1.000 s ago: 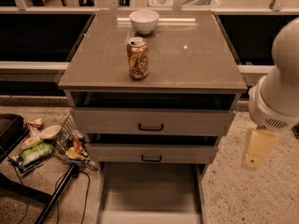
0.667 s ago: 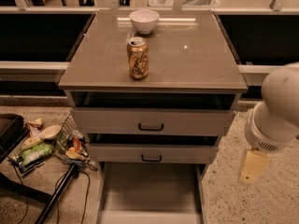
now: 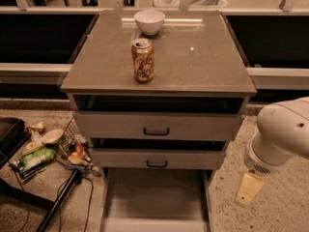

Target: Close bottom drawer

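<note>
The bottom drawer (image 3: 154, 197) of the grey cabinet is pulled far out toward me, and its long shallow tray lies open at the bottom centre. Its front reaches the lower frame edge and its handle is out of view. My gripper (image 3: 248, 191) hangs at the lower right, pointing down. It is beside the drawer's right side, apart from it, and holds nothing I can see. The white arm (image 3: 285, 129) rises from it to the right edge.
The top drawer (image 3: 157, 126) and middle drawer (image 3: 157, 158) stand slightly open. A drink can (image 3: 143, 60) and a white bowl (image 3: 149, 21) sit on the cabinet top. A basket of food items (image 3: 48, 151) and a black stand with cables (image 3: 58, 202) lie on the floor at left.
My arm and gripper have moved down and slightly left, closer to the bottom drawer's right side. The drawers have not moved.
</note>
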